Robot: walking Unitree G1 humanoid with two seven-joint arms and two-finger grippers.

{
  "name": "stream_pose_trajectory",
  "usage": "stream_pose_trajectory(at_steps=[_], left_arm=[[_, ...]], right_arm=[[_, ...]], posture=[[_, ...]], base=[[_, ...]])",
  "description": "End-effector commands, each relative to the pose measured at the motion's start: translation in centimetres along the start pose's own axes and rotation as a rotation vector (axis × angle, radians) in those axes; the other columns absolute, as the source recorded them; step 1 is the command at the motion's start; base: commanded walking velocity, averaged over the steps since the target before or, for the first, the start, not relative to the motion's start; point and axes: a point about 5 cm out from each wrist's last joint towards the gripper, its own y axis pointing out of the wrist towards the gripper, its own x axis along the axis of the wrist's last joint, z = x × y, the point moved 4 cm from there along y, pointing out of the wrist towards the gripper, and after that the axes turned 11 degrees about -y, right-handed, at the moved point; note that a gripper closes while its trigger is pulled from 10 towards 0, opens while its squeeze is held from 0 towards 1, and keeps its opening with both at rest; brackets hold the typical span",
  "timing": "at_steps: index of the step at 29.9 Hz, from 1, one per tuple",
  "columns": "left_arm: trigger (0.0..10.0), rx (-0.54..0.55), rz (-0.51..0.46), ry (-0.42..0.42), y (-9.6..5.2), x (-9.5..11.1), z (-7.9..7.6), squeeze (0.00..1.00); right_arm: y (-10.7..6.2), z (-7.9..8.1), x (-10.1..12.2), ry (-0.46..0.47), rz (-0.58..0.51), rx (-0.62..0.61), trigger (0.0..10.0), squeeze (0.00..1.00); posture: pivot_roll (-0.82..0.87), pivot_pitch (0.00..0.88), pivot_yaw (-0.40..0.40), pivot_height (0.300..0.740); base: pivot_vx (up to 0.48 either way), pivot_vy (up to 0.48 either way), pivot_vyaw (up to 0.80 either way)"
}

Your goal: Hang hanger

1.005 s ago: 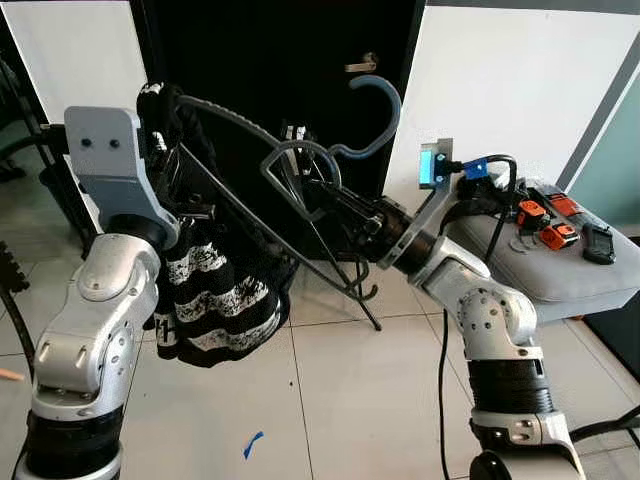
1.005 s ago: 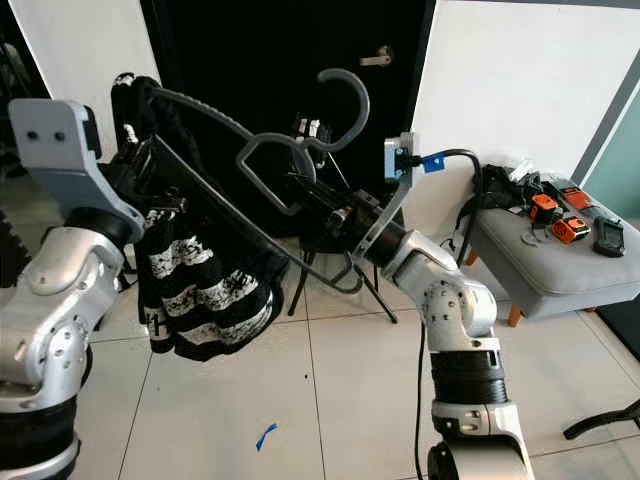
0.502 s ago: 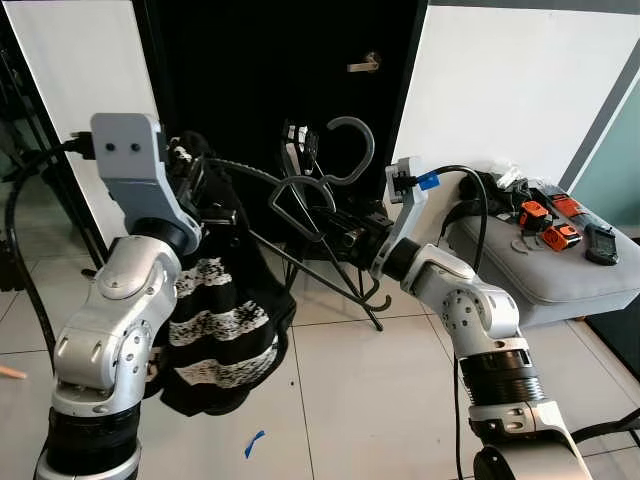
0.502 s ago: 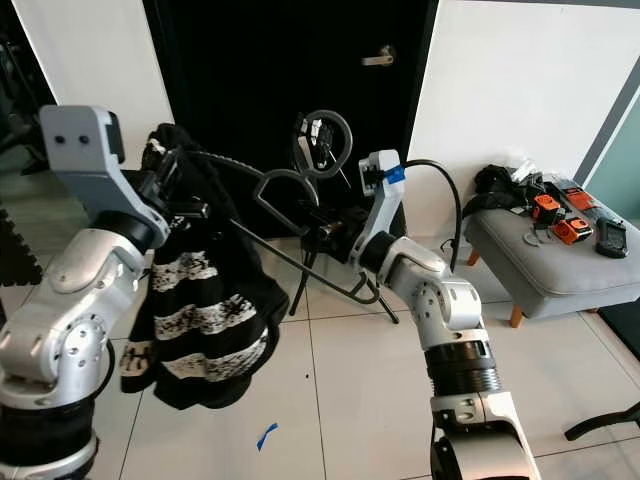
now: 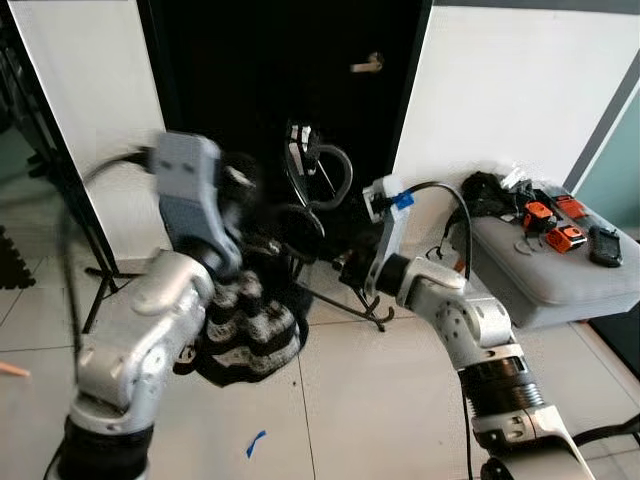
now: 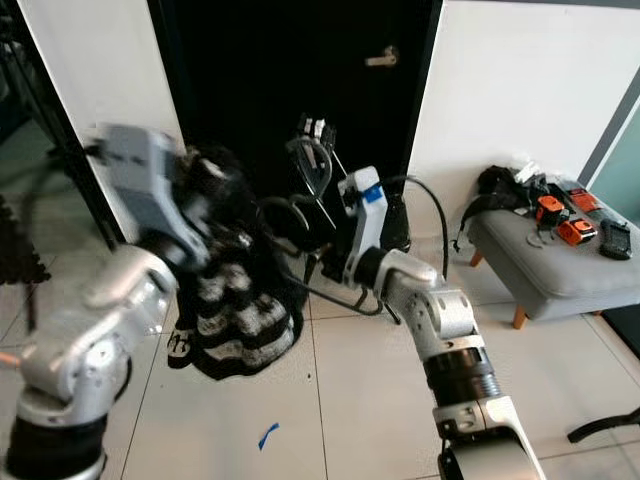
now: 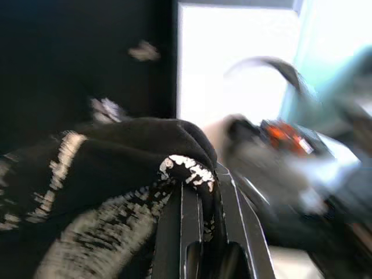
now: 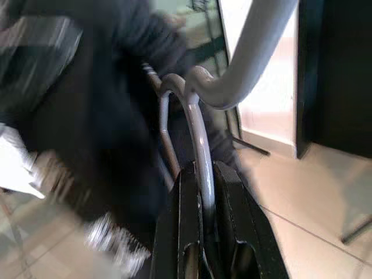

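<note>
Black door (image 5: 280, 90) behind | right fingers (image 8: 200, 192) clamp hanger (image 8: 203, 116) | left fingers (image 7: 200, 232) pinch garment (image 7: 116, 174)

The hanger (image 5: 320, 205), between both arms before the door (image 5: 280, 90), apparently carries the garment (image 5: 250, 325) at left; the bench (image 5: 570, 275) stands right.

Even indoor daylight, bright white walls (image 5: 510, 90), black door (image 5: 270, 80) swallows detail. Left arm (image 5: 150, 320) heavily motion-blurred; both wrist views smeared, backgrounds out of focus. No glare.
</note>
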Motion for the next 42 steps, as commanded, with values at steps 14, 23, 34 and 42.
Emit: stream_pose_trajectory(at_steps=[14,23,34,42], left_arm=[[0.0,-0.194,0.332,0.082,-5.0,-5.9,-1.1,0.00],[4.9,-0.247,0.448,0.088,-6.8,-8.2,-1.9,0.00],[10.0,-0.199,0.380,0.093,-5.4,-7.4,-1.5,0.56],[10.0,-0.176,0.314,0.066,-4.0,-6.8,-1.9,1.00]], right_arm=[[-0.4,-4.3,2.8,0.118,-0.165,-0.248,10.0,0.00],[-0.6,-5.0,4.4,0.170,-0.268,-0.277,10.0,0.00],[-0.4,-3.7,6.5,0.183,-0.388,-0.189,10.0,0.00],[0.0,-2.7,6.9,0.171,-0.404,-0.141,10.0,0.00]], posture=[[0.06,0.009,-0.041,0.740],[0.06,0.006,-0.046,0.740],[0.06,0.006,-0.043,0.740],[0.05,0.009,-0.043,0.740]], base=[[0.000,0.000,0.00],[0.000,0.000,0.00],[0.000,0.000,0.00],[0.000,0.000,0.00]])
